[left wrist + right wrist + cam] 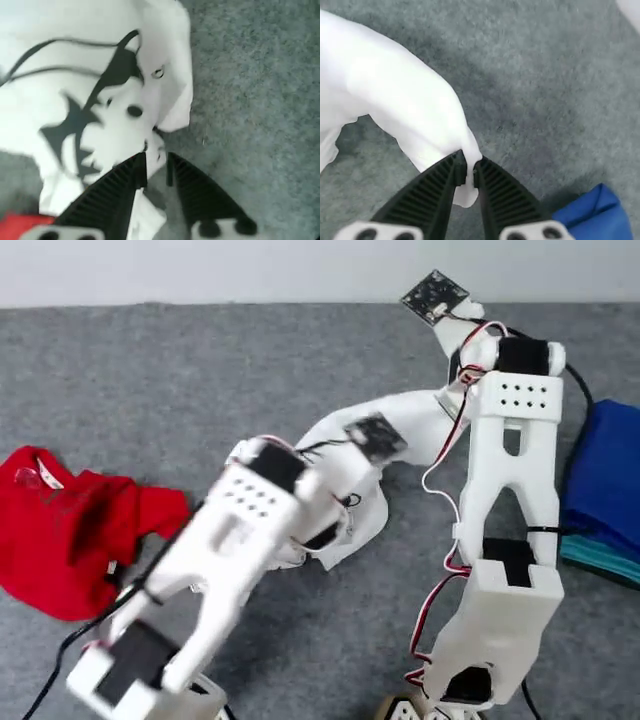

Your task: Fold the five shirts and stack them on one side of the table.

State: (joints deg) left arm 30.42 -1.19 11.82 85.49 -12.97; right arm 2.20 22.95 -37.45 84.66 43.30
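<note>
Only your right hand gripped the white shirt (pixel 372 502) lying mid-frame on the desk in the high view. Your left hand (pixel 155 167) was empty above it and your right hand (pixel 469 172) pinched a sleeve tip upper right, the long axis running between them.

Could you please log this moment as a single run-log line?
white shirt: mid-table | left end effector: empty above it | right end effector: gripping it | red shirt: crumpled

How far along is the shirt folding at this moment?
Done: a blue folded shirt lies atop a teal one at the grey table edge. In hand: only the right claw pinches the white printed shirt. Remaining: folding it and the crumpled red shirt.
</note>
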